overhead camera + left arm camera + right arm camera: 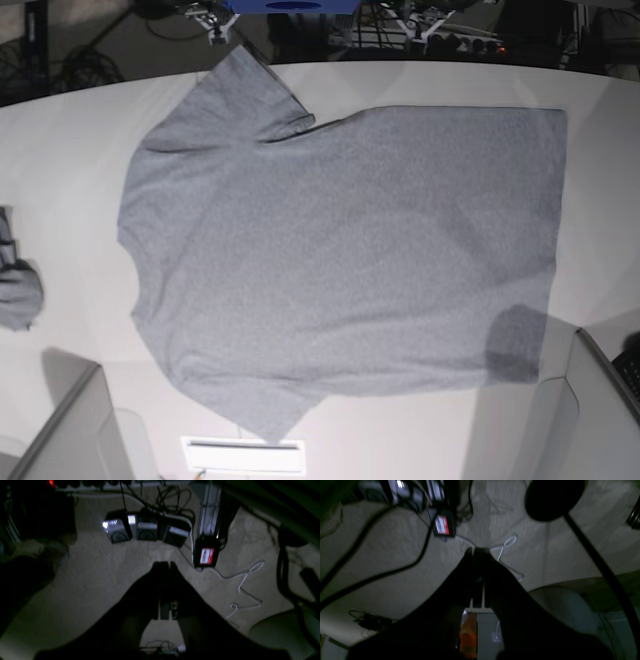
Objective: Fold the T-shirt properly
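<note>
The T-shirt [340,250] lies spread flat, plain side up, across the white counter [600,90], collar end to the left and hem to the right. Soft, light and limp, it will likely sag unless pinched at a sleeve or hem corner. Both arms hang off the counter above carpeted floor, the left fingers [165,563] and right fingers [476,550] pressed closed on nothing.

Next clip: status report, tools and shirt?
Left tool shut, empty, aimed at the floor. Right tool likewise. T-shirt flat on table, unfolded. Small striped cloth at the edge, clear of it.
</note>
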You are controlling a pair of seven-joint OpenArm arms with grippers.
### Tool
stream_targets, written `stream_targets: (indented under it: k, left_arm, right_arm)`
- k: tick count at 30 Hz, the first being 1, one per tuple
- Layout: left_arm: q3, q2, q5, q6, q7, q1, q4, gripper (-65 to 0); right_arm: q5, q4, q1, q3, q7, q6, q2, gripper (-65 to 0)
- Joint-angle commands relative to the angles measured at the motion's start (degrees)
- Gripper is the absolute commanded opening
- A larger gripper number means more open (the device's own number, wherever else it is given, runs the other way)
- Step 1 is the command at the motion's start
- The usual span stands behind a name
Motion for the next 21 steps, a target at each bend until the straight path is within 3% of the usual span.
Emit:
stream_targets:
  k: [1,21]
  left_arm:
    - [-0.14,-0.01,-0.08,0.39,0.45,0.68,-0.12,-65.0]
    - [-0.14,-0.10,-0.08,0.39,0.19,2.09,-0.12,-65.0]
  right_arm:
    - [0.01,-0.20,-0.96,-0.05,-0.49,-0.30,0.21,-65.0]
    - [0.01,-0.20,-1.22,-0.14,-0.23,-0.21,1.44,-65.0]
